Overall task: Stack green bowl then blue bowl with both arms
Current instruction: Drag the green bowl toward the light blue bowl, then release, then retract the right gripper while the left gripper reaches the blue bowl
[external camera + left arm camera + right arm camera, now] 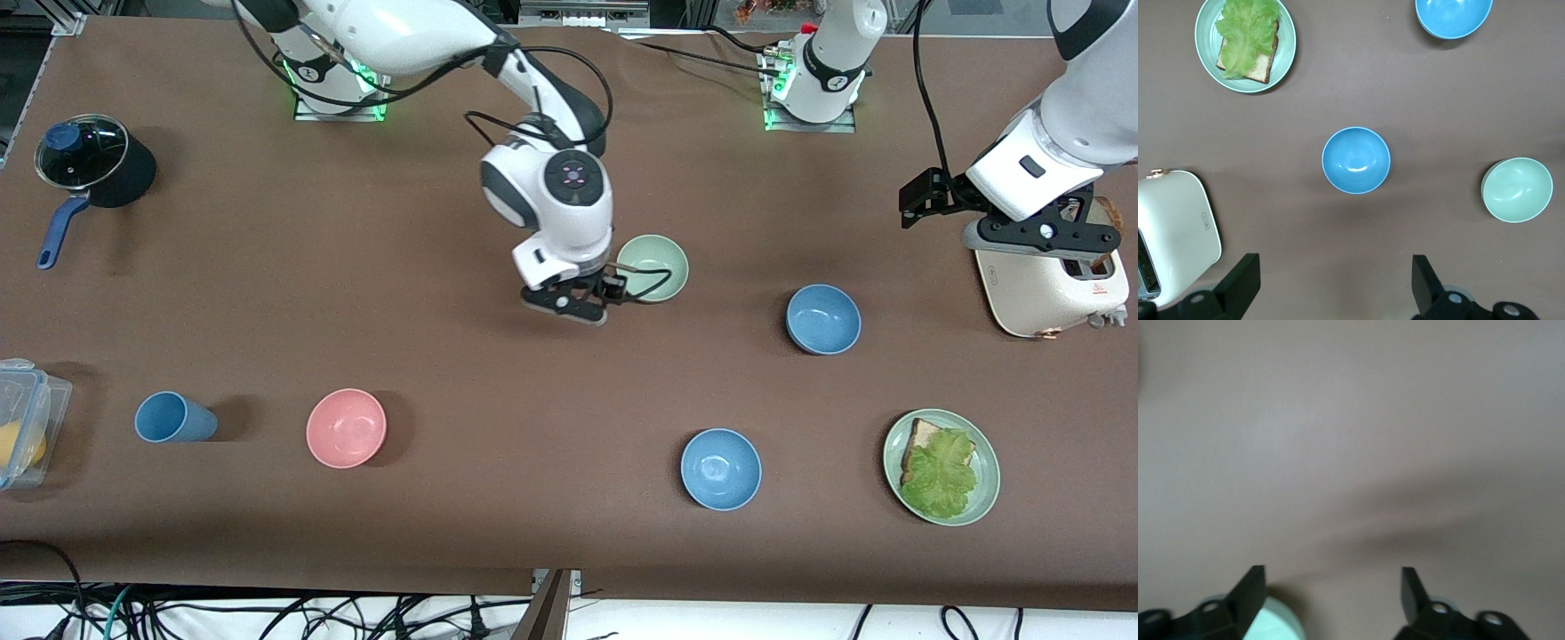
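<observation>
The green bowl [662, 258] stands upright near the middle of the table. My right gripper [569, 307] is moving beside it, well above the table, toward the right arm's end. Its jaws are open over bare tabletop [1333, 581], and the green bowl's rim [1275, 621] peeks past one finger. The greyish blue bowl [823, 318] sits alone toward the left arm's end and lies mid-frame in the left wrist view [1356, 160], with the green bowl [1517, 189] beside it. My left gripper [1042, 235] waits high over the toaster, open and holding nothing [1335, 265].
A cream toaster [1049, 289] stands under the left gripper. Nearer the front camera are a brighter sky-blue bowl [721, 468], a green plate [989, 483] with bread and lettuce, a pink bowl [346, 428], a blue cup [173, 418] and a plastic box [27, 413]. A lidded pot [93, 162] sits farther off.
</observation>
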### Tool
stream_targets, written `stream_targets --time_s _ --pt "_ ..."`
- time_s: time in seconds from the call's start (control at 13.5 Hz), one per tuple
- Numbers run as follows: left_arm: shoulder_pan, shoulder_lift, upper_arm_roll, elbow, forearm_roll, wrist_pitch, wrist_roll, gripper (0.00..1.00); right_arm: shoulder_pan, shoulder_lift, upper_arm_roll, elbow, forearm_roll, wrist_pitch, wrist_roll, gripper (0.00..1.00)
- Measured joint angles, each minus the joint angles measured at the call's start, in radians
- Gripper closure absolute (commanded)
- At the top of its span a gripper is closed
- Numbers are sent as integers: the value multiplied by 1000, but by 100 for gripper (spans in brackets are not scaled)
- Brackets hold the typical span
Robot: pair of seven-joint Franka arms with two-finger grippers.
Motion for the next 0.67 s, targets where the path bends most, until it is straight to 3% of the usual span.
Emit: stream_targets --time_s 0.37,0.67 --pt "1 29 0 -1 0 -21 0 0 -192 -167 -9 -30 4 -197 -328 0" --pt "8 173 1 0 0 12 0 0 -339 -384 -20 -219 93 -233 -582 0"
